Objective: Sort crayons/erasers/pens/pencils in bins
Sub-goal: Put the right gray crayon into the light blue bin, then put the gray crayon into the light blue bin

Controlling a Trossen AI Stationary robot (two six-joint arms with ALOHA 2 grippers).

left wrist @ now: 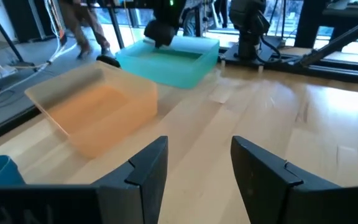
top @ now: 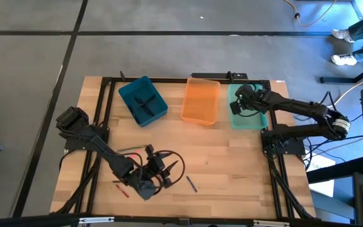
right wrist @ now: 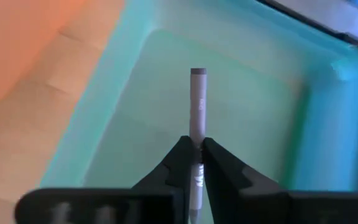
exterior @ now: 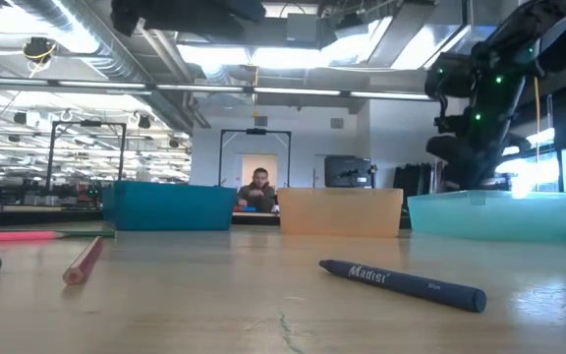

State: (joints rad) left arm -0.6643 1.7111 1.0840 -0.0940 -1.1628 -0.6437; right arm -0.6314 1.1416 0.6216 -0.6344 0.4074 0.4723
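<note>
Right gripper (right wrist: 196, 163) clamped on grey crayon (right wrist: 197, 106), poised over mint bin (right wrist: 328, 130), likely for drop. Left gripper (left wrist: 197, 180) jaws apart, empty, raised near loose crayons (top: 191, 183), probably for next pick.

Bare table (top: 232, 164) between the arms; cables (top: 169, 165) seemingly crowd the left hand (top: 153, 180).

Bins: dark teal-blue bin (top: 143, 101); translucent orange bin (top: 201, 101); mint green bin (top: 247, 118). Grey crayon (right wrist: 197, 93) in black right claw (right wrist: 194, 155). Counter (top: 232, 164) pale wood.
</note>
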